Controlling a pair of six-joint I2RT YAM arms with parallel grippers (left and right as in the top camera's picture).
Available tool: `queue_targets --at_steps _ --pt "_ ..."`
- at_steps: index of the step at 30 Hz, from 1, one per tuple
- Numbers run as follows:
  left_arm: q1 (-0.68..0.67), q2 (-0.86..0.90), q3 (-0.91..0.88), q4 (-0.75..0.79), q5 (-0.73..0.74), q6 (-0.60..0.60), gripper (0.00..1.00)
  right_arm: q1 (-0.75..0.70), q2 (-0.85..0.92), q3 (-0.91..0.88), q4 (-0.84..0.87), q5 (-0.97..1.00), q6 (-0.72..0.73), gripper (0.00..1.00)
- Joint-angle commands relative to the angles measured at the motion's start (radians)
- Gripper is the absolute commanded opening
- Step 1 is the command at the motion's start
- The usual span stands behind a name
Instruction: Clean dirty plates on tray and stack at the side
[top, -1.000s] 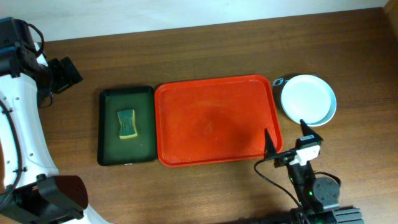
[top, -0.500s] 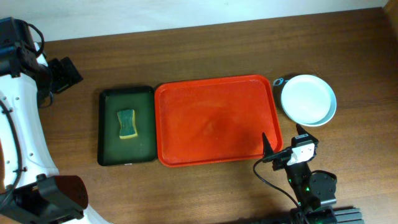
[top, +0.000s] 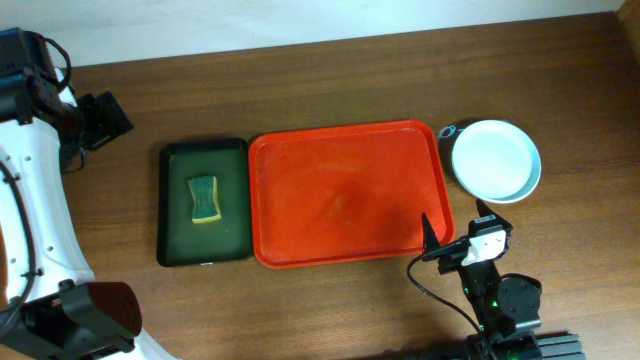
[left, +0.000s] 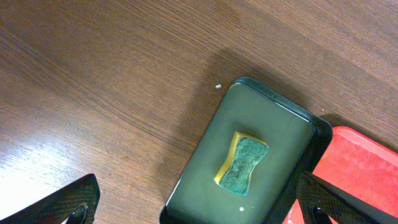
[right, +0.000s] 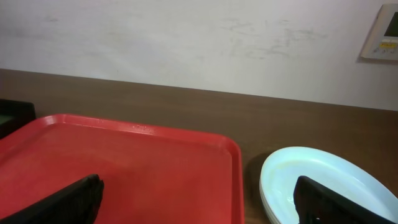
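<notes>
The red-orange tray (top: 345, 195) lies mid-table with nothing on it; its far rim also shows in the right wrist view (right: 124, 162). Pale blue plates (top: 495, 160) sit stacked on the wood just right of the tray, their layered rims showing in the right wrist view (right: 323, 180). My right gripper (top: 456, 226) hangs open near the tray's front right corner, holding nothing (right: 202, 208). My left gripper (top: 105, 118) is far left, raised and open (left: 202, 211), looking down on the green tray.
A dark green tray (top: 230, 200) holding a green-and-yellow sponge (top: 204, 199) lies against the red tray's left side; the sponge (left: 242, 163) also shows in the left wrist view. A small dark object (top: 447, 130) peeks out by the plates. A wall stands behind the table.
The right gripper came down a little, then held still. The left arm, trays and plates have not moved.
</notes>
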Motion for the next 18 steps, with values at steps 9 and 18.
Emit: queue_targets --at_steps 9,18 --pt "0.008 -0.083 0.003 -0.001 0.0 -0.01 0.99 -0.007 -0.009 -0.005 -0.005 0.002 0.007 0.98" --pt "0.008 -0.535 0.003 -0.001 -0.072 -0.01 0.99 -0.007 -0.009 -0.005 -0.005 0.002 0.007 0.98"
